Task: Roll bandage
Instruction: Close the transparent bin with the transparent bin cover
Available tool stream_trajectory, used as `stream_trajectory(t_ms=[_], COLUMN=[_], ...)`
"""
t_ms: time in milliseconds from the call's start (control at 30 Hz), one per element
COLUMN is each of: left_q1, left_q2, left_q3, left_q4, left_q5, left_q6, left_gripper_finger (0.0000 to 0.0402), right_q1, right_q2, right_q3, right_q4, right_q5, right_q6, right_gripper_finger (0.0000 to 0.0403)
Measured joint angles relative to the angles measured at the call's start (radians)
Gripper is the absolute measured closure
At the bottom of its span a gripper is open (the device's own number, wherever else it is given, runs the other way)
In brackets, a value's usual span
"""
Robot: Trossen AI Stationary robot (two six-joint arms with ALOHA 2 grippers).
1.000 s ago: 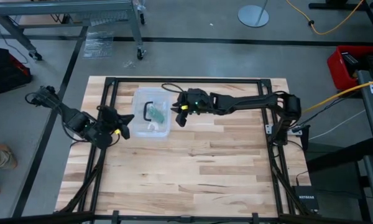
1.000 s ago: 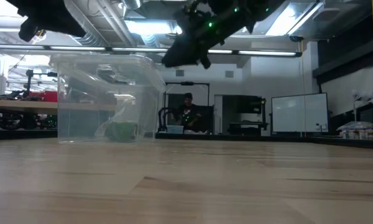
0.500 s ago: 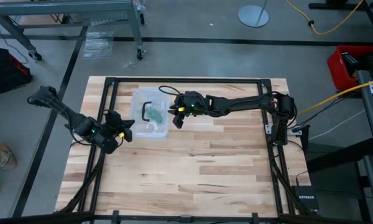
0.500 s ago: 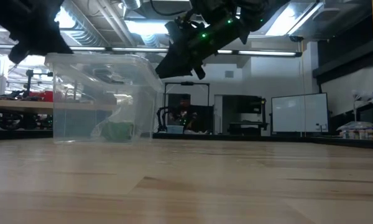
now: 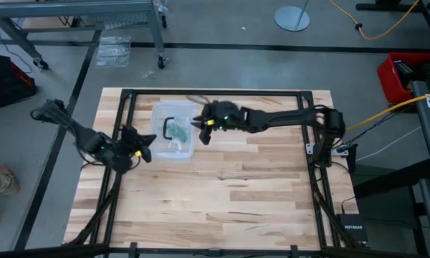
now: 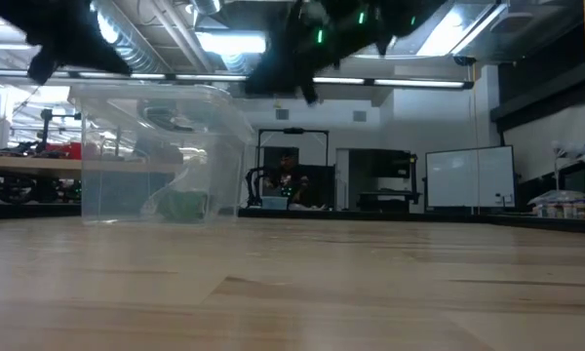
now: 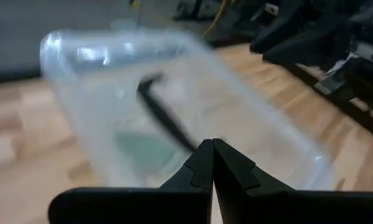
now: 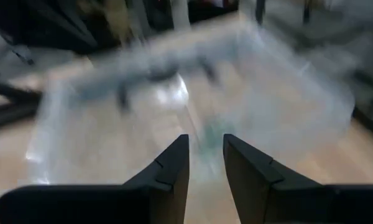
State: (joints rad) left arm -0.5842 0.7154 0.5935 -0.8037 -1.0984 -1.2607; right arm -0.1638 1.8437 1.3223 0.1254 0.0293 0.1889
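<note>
Sitting toward the far left part of the wooden table (image 5: 222, 186), a clear plastic bin (image 5: 160, 147) holds the bandage (image 5: 178, 130), a small green bundle lying on its floor beside a dark handle-like bar (image 5: 168, 123) and something pale, perhaps a crumpled clear bag (image 5: 173, 145). In the low view the bandage (image 6: 187, 205) shows only as a green smudge through the bin's near wall (image 6: 127, 185). Flanking the bin, the left gripper (image 5: 145, 145) hangs just off its left wall with its jaws pressed shut on nothing, while the right gripper (image 5: 203, 132) hangs above its right rim, jaws partly apart and empty; its fingers (image 8: 171, 168) stand clearly parted in the right wrist view, pointing into the blurred bin. Black frame rails (image 5: 201, 92) run along the table's edges, and the whole near half of the tabletop lies open. Beyond the table's far edge a person (image 6: 289, 175) sits among desks and screens. Both arms are cut off at the low view's top, so only dark shapes show there.
</note>
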Motion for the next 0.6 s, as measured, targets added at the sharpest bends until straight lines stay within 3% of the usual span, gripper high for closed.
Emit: stream_trajectory(t_ms=[200,467,600], left_q1=[-0.001,-0.003,-0.003], left_q2=[-0.065,-0.162,-0.231], left_q3=[0.142,0.320,0.337], left_q4=[0.037,0.038,0.033], left_q5=[-0.028,-0.029,0.048], left_q6=[0.332,0.816,0.986], left_gripper_finger=[0.0401,0.0401,0.0401], right_q1=[0.000,0.000,0.001], right_q2=[-0.130,-0.385,-0.498], right_q3=[0.048,0.049,0.047], right_q4=[-0.034,-0.272,-0.381], right_q5=[-0.005,0.004,0.004], right_q6=[-0.093,-0.149,-0.175], right_gripper_finger=[0.0299,0.0299,0.0299])
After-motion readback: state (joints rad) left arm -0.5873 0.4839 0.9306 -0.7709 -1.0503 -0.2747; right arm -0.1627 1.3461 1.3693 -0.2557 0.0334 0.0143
